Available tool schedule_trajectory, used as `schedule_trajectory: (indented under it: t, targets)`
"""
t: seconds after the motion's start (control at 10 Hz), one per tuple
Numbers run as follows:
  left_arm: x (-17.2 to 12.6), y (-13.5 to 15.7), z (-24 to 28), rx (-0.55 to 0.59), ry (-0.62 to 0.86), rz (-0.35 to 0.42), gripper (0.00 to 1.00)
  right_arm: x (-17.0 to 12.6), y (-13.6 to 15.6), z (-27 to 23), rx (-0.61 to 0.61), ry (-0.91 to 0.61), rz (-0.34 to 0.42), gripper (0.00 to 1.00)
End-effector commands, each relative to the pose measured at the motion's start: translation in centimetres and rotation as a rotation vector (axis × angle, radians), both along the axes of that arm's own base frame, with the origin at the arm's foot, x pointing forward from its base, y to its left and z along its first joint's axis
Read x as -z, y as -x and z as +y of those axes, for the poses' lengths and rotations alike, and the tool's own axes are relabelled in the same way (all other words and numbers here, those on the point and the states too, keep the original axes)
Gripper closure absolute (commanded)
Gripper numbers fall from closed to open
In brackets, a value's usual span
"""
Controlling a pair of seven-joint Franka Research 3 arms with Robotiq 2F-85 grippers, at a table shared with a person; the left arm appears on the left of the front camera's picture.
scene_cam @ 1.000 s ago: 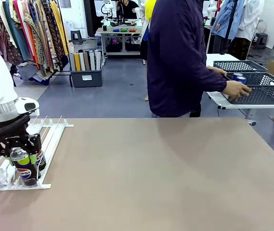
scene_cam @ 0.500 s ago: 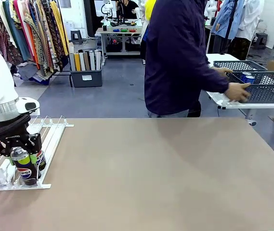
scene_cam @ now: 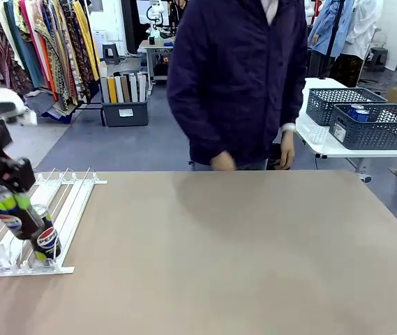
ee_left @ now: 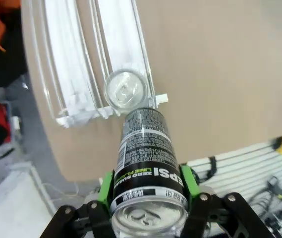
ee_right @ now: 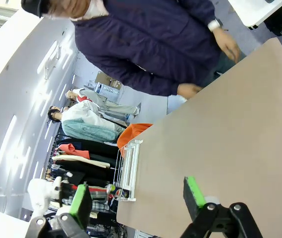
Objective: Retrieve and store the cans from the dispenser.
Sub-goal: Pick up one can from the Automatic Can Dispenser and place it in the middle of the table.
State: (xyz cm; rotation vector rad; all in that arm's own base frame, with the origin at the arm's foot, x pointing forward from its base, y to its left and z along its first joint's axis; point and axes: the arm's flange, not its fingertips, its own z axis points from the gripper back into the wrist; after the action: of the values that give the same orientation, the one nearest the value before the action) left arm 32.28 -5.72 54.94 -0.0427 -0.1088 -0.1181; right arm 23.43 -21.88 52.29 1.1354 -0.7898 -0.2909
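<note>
We are seeing the tan table point(scene_cam: 254, 265) taking up most of the front view, with a person point(scene_cam: 236, 77) in a dark jacket standing at its far edge. The white dispenser point(scene_cam: 69, 199) is lying at the table's left side (wire lanes, curved stoppers at the near end). Back right, a grey basket point(scene_cam: 386, 132) is sitting on a white side table point(scene_cam: 317, 139), blue cans point(scene_cam: 355, 112) showing in it. The left gripper point(ee_left: 148, 186) is hanging over the dispenser's near end, its green pads pressing both sides of a Pepsi can point(ee_left: 146, 153), jaws clamping it, the can tilting over the lanes. A second Pepsi can point(scene_cam: 46, 241) is standing against the stopper in the lane nearest the table's middle, just beside the held can's lower end; we cannot tell whether they are touching. The right gripper point(ee_right: 137, 198) is hovering above the table, jaws spread wide, gripping nothing.
</note>
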Motion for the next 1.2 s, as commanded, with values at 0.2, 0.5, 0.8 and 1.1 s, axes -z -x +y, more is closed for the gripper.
schedule_trajectory:
  t: [0.2,0.5,0.8,1.1]
  targets:
    - [-4.7,3.2,2.2,0.018,0.176,-0.239,1.00,-0.2,-0.3,0.0,-0.001,-0.004,-0.040,0.00]
    - [-6.1,3.7,2.3,-0.020,0.141,-0.220,1.00,-0.2,-0.3,0.0,-0.001,-0.004,-0.040,0.00]
    - [-6.1,3.7,2.3,-0.020,0.141,-0.220,1.00,-0.2,-0.3,0.0,-0.001,-0.004,-0.040,0.00]
    - [-5.5,1.5,0.2,-0.017,0.115,-0.194,1.00,-0.2,-0.3,0.0,-0.001,-0.004,-0.040,0.00]
